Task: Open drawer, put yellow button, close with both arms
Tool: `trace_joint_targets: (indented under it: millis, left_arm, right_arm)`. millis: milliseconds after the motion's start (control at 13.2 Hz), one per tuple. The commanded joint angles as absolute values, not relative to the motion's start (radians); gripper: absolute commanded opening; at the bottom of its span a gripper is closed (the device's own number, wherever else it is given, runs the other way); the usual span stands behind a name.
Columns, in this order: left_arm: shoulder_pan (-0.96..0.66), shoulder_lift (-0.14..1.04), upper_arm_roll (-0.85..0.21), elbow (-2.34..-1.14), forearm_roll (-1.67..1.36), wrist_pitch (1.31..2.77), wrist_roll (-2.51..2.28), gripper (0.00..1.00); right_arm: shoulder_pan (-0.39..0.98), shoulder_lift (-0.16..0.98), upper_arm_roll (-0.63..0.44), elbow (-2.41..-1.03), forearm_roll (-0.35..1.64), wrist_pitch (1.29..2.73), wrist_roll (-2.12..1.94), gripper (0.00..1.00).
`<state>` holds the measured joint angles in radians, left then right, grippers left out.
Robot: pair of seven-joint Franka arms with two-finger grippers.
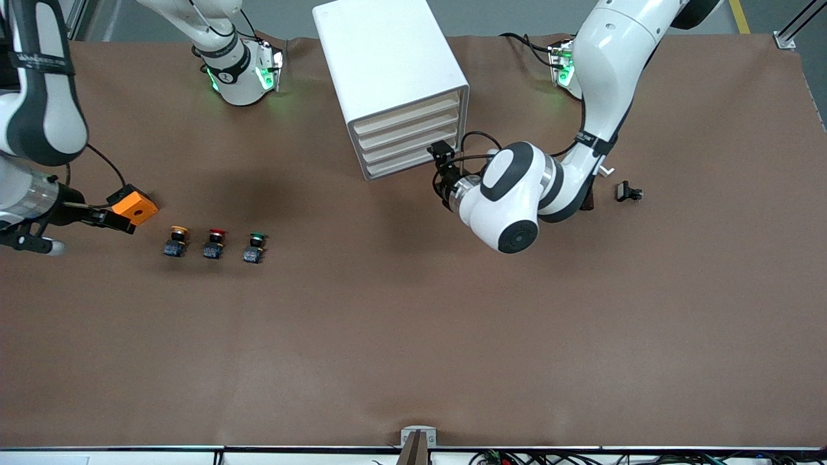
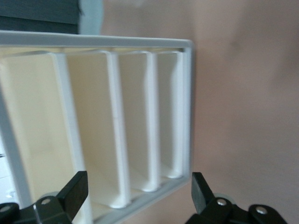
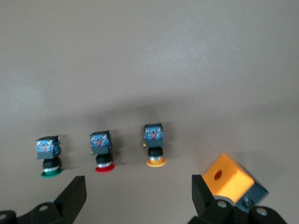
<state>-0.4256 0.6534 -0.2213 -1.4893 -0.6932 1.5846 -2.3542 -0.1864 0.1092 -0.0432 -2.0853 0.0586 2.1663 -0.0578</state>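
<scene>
The white cabinet [image 1: 387, 58] stands at the table's back middle, all four drawers shut; the top drawer [image 1: 413, 111] has a cream front. My left gripper [image 1: 440, 173] is open and empty, just in front of the lower drawers at the cabinet's corner; in the left wrist view [image 2: 138, 193] the cabinet front [image 2: 117, 121] lies between the fingers. The yellow button [image 1: 176, 239] stands on the table beside a red-capped one [image 1: 215, 243] and a green-capped one [image 1: 255, 247]. My right gripper [image 1: 121, 219] is open and empty near the yellow button [image 3: 154, 145], toward the right arm's end.
An orange block [image 1: 134, 205] lies right beside my right gripper's fingers and shows in the right wrist view [image 3: 229, 176]. A small black part [image 1: 628, 192] lies on the table toward the left arm's end. The brown table runs wide toward the front camera.
</scene>
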Motion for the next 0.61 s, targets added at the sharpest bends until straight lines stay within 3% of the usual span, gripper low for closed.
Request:
trace_joint_targets:
  millis: [0,379,531]
  left_arm:
    - [-0.437,0.683,-0.222,-1.463,-0.752,1.528,-2.365,0.85]
    - [-0.446,0.730,-0.222,-1.462,-0.836,1.486,-2.359,0.82]
    - [-0.449,0.730,-0.224,-1.462,-0.848,1.486,-2.359,0.68]
  right_arm:
    - [-0.183,0.066,-0.037,-2.239,0.061,2.340,-0.095,1.00]
    - [-0.181,0.147,-0.037,-2.295,0.005,2.509,-0.098,1.00]
    - [-0.189,0.202,-0.038,-2.298,0.003,2.571,-0.097,1.00]
